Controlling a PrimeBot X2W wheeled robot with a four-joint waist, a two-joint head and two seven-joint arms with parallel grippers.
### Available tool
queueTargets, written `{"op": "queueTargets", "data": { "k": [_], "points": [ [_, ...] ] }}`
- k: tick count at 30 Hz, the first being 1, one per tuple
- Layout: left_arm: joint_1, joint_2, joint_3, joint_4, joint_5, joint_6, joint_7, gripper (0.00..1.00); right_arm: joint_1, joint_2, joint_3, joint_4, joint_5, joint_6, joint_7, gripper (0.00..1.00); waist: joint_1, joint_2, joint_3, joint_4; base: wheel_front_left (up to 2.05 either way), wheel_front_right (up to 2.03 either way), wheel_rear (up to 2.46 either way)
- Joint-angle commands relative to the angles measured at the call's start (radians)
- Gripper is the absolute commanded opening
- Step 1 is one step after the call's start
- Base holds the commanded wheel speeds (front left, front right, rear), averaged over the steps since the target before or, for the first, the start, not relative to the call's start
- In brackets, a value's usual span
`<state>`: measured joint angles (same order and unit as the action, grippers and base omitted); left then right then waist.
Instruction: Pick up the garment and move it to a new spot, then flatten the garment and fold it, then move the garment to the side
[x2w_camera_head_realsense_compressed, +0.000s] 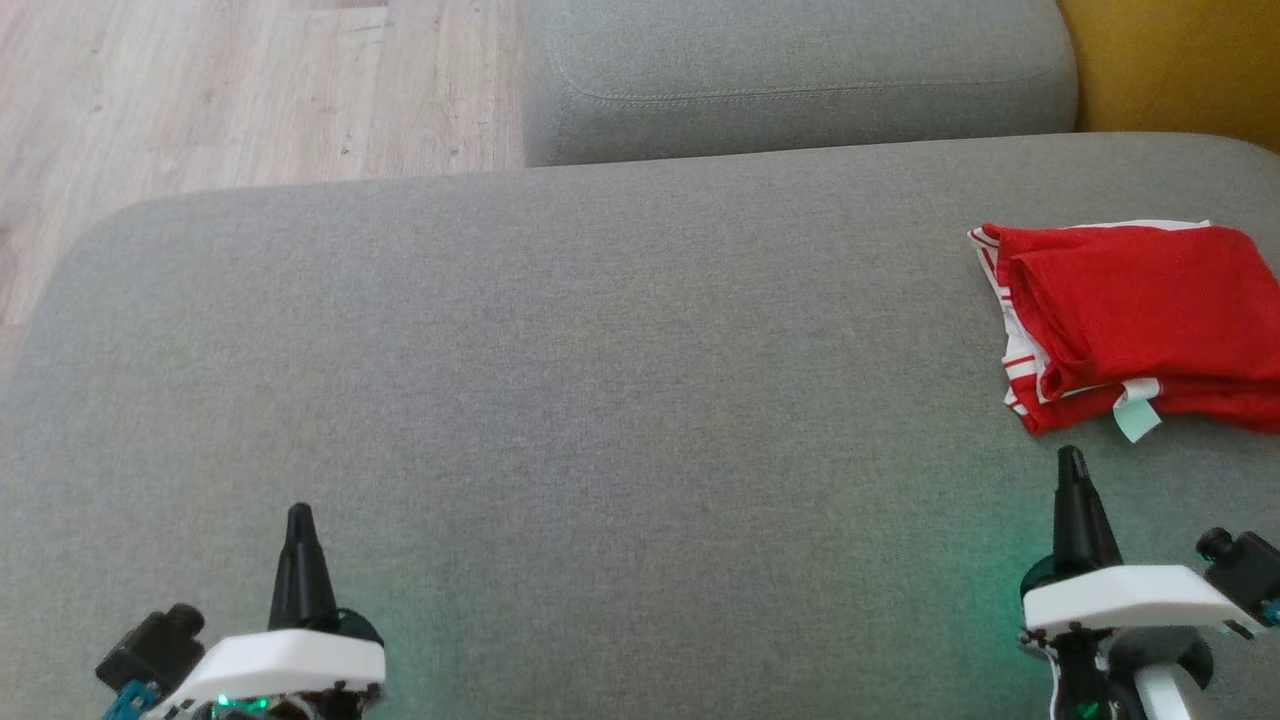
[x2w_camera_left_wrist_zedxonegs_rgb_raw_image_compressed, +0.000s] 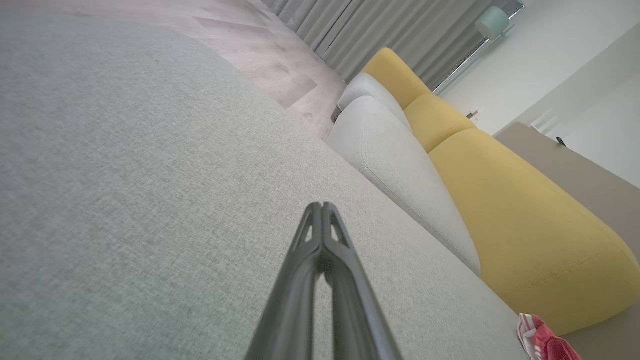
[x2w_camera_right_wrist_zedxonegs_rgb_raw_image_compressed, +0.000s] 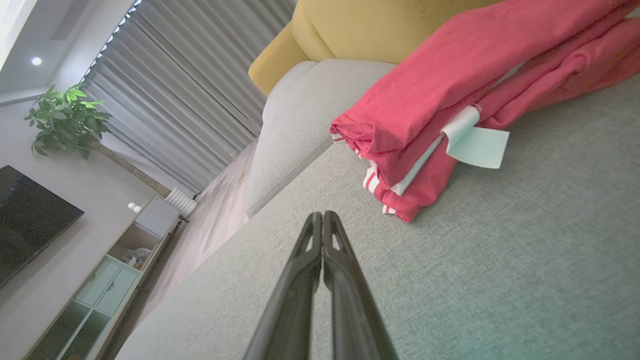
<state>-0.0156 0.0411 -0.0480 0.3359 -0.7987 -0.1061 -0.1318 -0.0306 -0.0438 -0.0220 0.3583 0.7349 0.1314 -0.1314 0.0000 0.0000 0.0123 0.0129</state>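
Looking down over our work, we find a broad grey cushion (x2w_camera_head_realsense_compressed: 600, 350) spread before us, a second grey cushion (x2w_camera_head_realsense_compressed: 790, 80) against its far edge, a yellow sofa (x2w_camera_head_realsense_compressed: 1170, 60) at the far right and pale wooden floor (x2w_camera_head_realsense_compressed: 250, 90) at the far left.

For storage we can make out a low cabinet (x2w_camera_right_wrist_zedxonegs_rgb_raw_image_compressed: 120, 270) by the wall in the right wrist view. Its open upper compartment holds a small pale heap (x2w_camera_right_wrist_zedxonegs_rgb_raw_image_compressed: 134, 256) too small for us to name. The glass-fronted compartments below are too dim for us to read.

The garment (x2w_camera_head_realsense_compressed: 1140, 320), red with white stripes along its hems, lies folded in loose layers at the right side of the broad cushion, running off the right edge of the head view. A pale mint tag (x2w_camera_head_realsense_compressed: 1137, 418) sticks out from its near edge.

Our right gripper (x2w_camera_head_realsense_compressed: 1070, 455) has its two dark fingers pressed flat together with nothing between them. Its tip points at the garment's near edge, just beside the tag, with a narrow strip of bare grey fabric between tip and cloth, so they do not touch. In the right wrist view the striped corner sits just beyond and to the right of the tip.

Our left gripper (x2w_camera_head_realsense_compressed: 299, 512) is closed the same way and empty. It sits at the near left of the cushion, well apart from the garment, which shows as a small red corner at the lower right edge of the left wrist view.
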Motion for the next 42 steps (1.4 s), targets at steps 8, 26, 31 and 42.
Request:
{"op": "queueTargets", "data": {
  "k": [8, 26, 31, 42],
  "points": [
    [-0.056, 0.004, 0.034, -0.041, -0.085, -0.01, 0.024, 0.0, -0.054, -0.005, -0.008, -0.044, 0.094, 0.0, 0.026, 0.0, 0.0, 0.0, -0.001, -0.001, 0.0, 0.0, 0.0],
    [-0.065, 0.005, 0.067, -0.053, -0.269, -0.013, 0.08, 0.0, -0.06, -0.006, -0.029, -0.062, 0.292, 0.0, 0.081, 0.0, 0.0, 0.0, -0.003, -0.004, 0.0, 0.0, 0.0],
    [-0.067, 0.005, 0.075, -0.057, -0.317, -0.014, 0.095, 0.0, -0.061, -0.006, -0.034, -0.066, 0.344, 0.0, 0.096, 0.0, 0.0, 0.0, -0.004, -0.005, 0.0, 0.0, 0.0],
    [-0.072, 0.006, 0.092, -0.063, -0.414, -0.016, 0.125, 0.0, -0.064, -0.007, -0.045, -0.076, 0.449, -0.001, 0.125, 0.0, 0.0, 0.0, -0.005, -0.006, 0.0, 0.0, 0.0]
  ]
}}
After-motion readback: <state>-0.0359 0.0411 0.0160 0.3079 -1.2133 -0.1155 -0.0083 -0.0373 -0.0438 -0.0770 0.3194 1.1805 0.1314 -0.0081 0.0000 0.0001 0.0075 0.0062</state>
